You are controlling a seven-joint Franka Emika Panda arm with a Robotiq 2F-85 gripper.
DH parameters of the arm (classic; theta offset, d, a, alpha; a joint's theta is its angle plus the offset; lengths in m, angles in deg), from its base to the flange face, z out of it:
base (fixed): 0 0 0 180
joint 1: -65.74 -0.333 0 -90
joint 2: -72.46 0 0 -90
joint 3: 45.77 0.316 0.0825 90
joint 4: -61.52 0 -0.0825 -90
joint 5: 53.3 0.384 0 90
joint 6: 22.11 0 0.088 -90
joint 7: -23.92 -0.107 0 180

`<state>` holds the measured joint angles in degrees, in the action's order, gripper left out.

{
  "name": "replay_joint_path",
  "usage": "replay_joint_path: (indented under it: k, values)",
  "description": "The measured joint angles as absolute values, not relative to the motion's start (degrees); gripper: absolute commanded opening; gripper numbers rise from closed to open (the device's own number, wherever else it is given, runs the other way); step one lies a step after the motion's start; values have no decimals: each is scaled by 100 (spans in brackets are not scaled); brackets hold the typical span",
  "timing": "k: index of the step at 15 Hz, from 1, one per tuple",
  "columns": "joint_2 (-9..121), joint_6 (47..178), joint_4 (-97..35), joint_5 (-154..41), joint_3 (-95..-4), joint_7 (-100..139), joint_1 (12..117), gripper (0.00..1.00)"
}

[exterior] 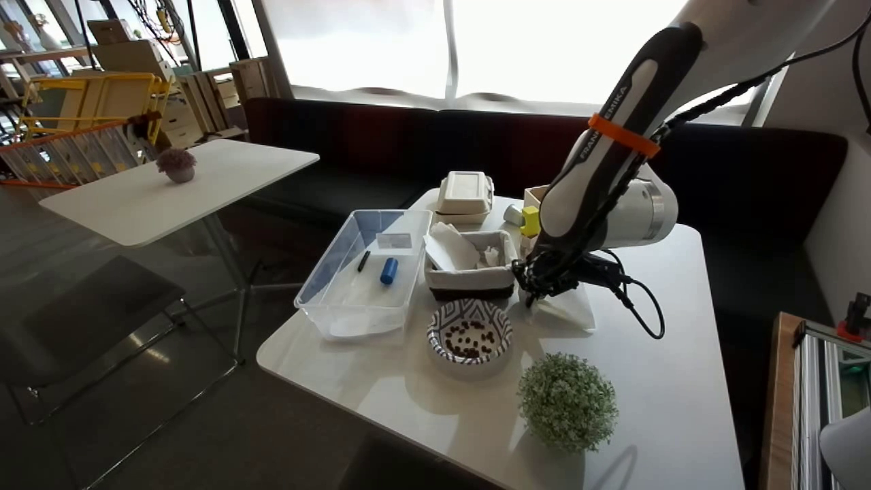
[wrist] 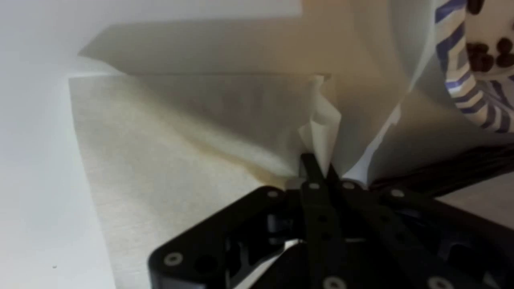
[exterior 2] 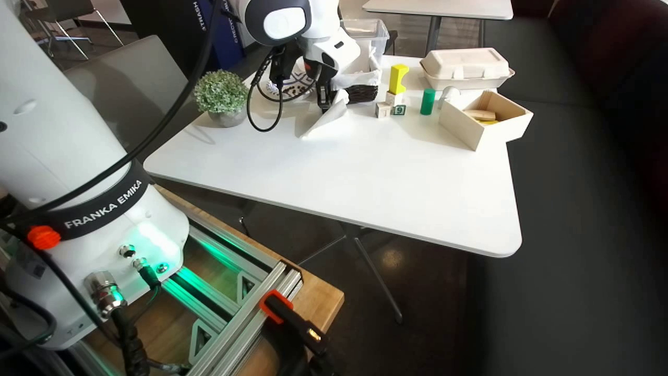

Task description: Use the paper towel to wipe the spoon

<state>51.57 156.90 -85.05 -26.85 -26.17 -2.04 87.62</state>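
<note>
The white paper towel lies partly spread on the table in the wrist view, with a crumpled fold standing up. My gripper points down and is shut on this fold. The towel also shows in both exterior views, with part of it raised off the table at the fingertips. The gripper is low, close to the table, beside the dark basket. The spoon does not show in any view; I cannot tell whether it is under the towel.
A lined basket with white paper stands beside the gripper. A patterned bowl with dark beans, a clear bin and a potted plant are near. Toy blocks, a green cylinder, a wooden box and a takeout container stand beyond.
</note>
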Motion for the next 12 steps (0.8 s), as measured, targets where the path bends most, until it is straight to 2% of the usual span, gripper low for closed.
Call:
replay_joint_path:
  k: [7,12]
  values:
    - [5411,14588,-8511,-2435,-2560,-465,9106,0]
    - [5550,14386,-8634,-2287,-2772,-679,9040,0]
